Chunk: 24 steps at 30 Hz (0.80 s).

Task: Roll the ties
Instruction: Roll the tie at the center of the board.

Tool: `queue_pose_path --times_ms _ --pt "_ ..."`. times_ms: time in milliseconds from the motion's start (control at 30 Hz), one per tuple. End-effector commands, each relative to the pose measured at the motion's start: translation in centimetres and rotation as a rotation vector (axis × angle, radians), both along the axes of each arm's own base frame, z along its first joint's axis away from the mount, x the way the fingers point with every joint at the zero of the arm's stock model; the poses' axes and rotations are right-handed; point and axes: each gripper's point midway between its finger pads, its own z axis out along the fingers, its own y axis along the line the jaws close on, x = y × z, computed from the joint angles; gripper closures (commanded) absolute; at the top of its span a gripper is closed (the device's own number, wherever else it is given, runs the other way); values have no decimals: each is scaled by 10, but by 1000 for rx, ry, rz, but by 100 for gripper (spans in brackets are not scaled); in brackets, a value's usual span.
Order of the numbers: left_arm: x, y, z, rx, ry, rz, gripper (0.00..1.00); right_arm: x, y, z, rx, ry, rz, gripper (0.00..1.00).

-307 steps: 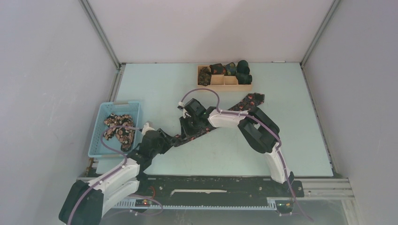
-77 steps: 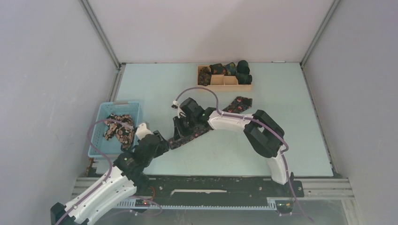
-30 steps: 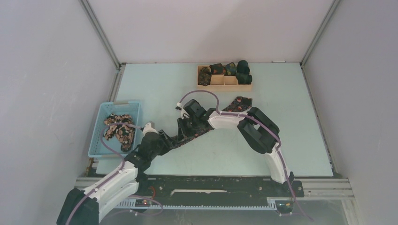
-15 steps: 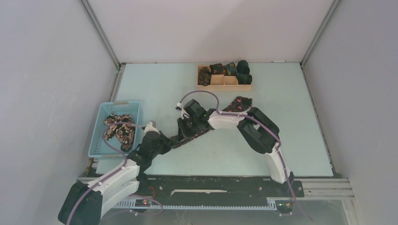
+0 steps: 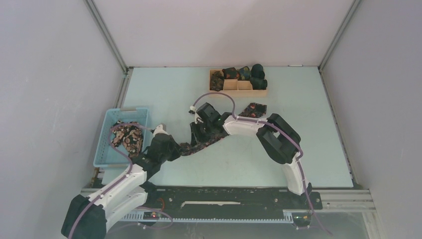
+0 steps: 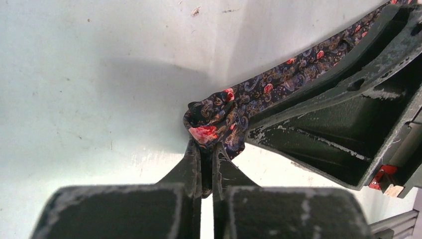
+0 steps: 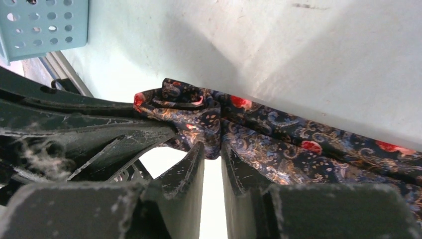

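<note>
One tie [image 5: 226,125], dark with red and tan flowers, lies diagonally on the pale table. Its near-left end is wound into a small roll [image 6: 214,121] [image 7: 181,112]. My left gripper [image 5: 180,148] [image 6: 206,152] is shut on that roll from below, with fabric pinched between its tips. My right gripper [image 5: 200,137] [image 7: 212,149] grips just behind the roll, its jaws a narrow gap apart with a fold of the tie between the tips. The two grippers nearly touch; the right fingers [image 6: 343,124] fill the right of the left wrist view.
A light-blue basket [image 5: 106,123] [image 7: 45,22] at the left holds more loose ties [image 5: 127,137]. A wooden divided tray [image 5: 238,85] at the back holds rolled ties [image 5: 258,74]. The rest of the tie [image 7: 318,142] trails off to the far right.
My left gripper has closed from open onto the tie's rolled end and shifted slightly up and right. My right jaws have eased a little apart.
</note>
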Motion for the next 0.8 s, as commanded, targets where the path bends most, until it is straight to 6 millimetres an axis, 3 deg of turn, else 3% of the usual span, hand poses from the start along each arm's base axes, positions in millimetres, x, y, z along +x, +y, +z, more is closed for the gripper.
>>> queue_pose_path --times_ms 0,200,767 --pt "2 1 8 43 5 -19 100 15 7 25 25 -71 -9 78" --pt "2 -1 15 45 8 -28 100 11 12 11 13 -44 1 81" --pt "2 -12 27 48 36 -86 100 -8 25 -3 -1 -15 37 84"
